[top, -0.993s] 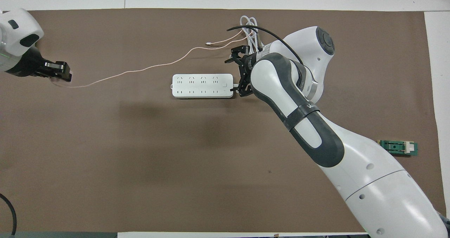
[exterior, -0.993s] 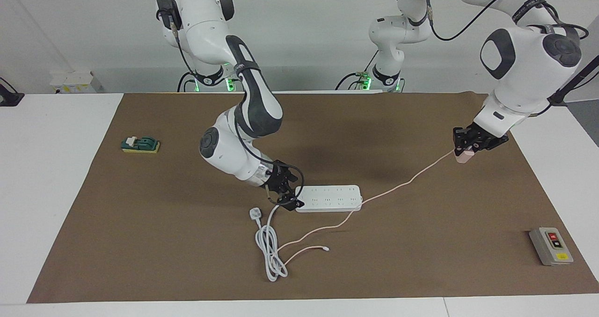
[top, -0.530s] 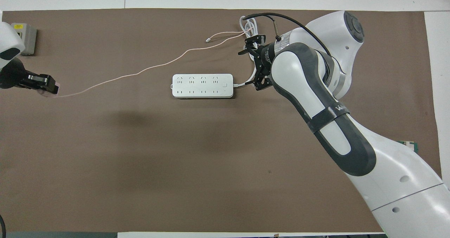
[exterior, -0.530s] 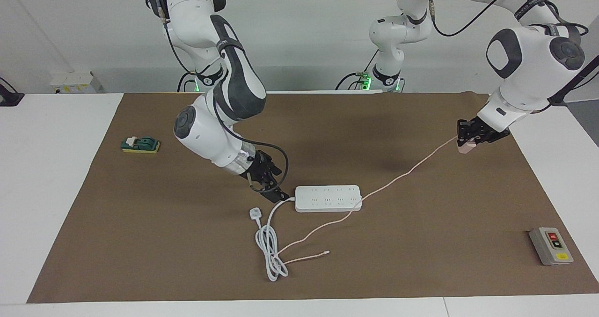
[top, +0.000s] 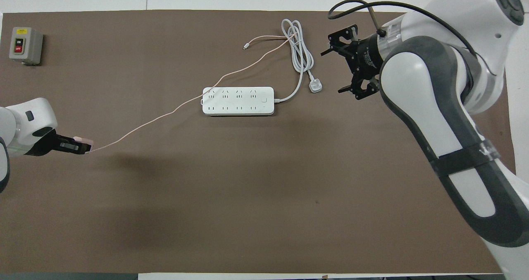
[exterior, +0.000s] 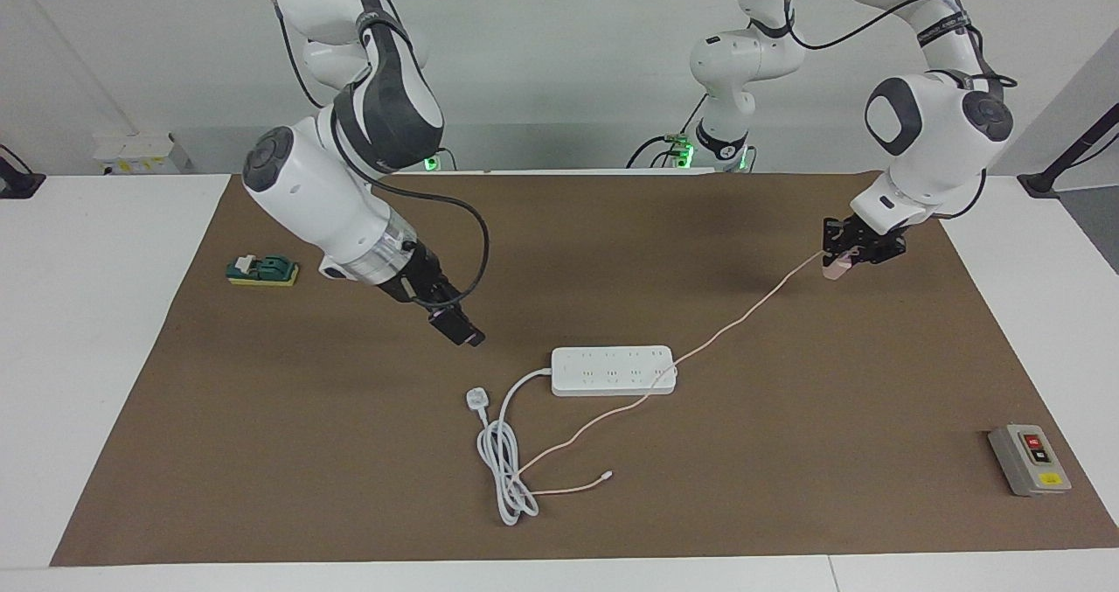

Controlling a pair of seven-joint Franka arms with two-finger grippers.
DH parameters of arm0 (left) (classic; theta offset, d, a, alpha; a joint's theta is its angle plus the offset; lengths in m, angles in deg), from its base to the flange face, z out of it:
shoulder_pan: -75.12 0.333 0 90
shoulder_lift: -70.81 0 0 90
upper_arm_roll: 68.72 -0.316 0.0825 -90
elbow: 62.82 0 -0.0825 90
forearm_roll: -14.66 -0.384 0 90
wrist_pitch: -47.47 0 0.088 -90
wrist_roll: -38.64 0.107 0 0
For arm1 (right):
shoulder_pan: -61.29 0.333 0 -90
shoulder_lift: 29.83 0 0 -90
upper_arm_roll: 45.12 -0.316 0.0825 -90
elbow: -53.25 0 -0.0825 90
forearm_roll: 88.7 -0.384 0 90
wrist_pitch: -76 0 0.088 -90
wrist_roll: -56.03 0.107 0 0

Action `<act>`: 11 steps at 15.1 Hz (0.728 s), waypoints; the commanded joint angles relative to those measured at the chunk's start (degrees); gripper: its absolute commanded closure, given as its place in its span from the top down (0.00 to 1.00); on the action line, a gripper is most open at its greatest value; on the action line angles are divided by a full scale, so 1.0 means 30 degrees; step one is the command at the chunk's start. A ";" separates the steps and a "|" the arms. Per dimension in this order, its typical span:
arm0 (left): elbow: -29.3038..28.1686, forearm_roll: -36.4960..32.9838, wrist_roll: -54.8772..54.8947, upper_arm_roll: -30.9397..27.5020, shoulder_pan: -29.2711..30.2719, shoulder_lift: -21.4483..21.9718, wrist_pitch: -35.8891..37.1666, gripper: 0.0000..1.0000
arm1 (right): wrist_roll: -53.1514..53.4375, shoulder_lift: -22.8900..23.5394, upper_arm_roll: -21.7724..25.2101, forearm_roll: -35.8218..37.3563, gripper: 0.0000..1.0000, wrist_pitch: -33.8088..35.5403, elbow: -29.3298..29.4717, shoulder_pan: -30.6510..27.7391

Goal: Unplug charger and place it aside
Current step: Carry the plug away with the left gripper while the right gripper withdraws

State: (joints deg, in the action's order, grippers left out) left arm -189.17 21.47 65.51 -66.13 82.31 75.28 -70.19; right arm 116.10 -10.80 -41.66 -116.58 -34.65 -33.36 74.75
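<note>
Charger (exterior: 835, 267) held clamped in left gripper (exterior: 841, 255), aloft over mat (exterior: 787, 487); right gripper (top: 337, 71) raised, fingers apart, empty.

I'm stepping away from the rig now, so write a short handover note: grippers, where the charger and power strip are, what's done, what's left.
Left gripper: shut on the charger, in the air toward the left arm's end of the table.
Right gripper: open, holding nothing, raised above the mat beside the power strip.
Pink cable trails from the charger across the strip's end down to the mat.
Done: charger unplugged.
Left: set it down aside and release.
</note>
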 commanded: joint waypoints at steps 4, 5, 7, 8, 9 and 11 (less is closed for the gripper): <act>-0.3463 0.0806 -0.0198 0.0102 -0.1049 0.0852 -0.4312 0.00 | -0.7322 -0.1477 -0.0156 0.2551 1.00 0.1781 -0.0426 -0.1962; -0.3758 0.0806 -0.0199 0.0074 -0.1078 0.0969 -0.4374 0.00 | -0.8640 -0.1653 -0.0156 0.3018 1.00 0.2016 -0.0426 -0.2285; -0.3849 0.0835 -0.0374 0.0073 -0.1282 0.0766 -0.4782 0.00 | -1.1452 -0.1975 -0.0156 0.4247 1.00 0.2427 -0.0426 -0.2639; -0.3965 0.0806 -0.0346 0.0073 -0.1283 0.0678 -0.5016 0.00 | -1.2742 -0.2122 -0.0156 0.4805 1.00 0.2544 -0.0455 -0.2698; -0.4227 0.0806 -0.0346 0.0073 -0.1254 0.0706 -0.5106 0.00 | -1.3857 -0.2298 -0.0156 0.5274 1.00 0.2865 -0.0427 -0.2930; -0.4580 0.0835 -0.0491 0.0073 -0.1195 0.0764 -0.5252 0.00 | -1.5880 -0.2737 -0.0156 0.5863 1.00 0.3159 -0.0426 -0.3399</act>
State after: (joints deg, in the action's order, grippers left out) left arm -200.40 23.15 64.76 -65.46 79.20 76.19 -83.75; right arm 74.58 -16.72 -41.57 -101.08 -26.23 -33.44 66.21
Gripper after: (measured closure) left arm 0.683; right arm 0.000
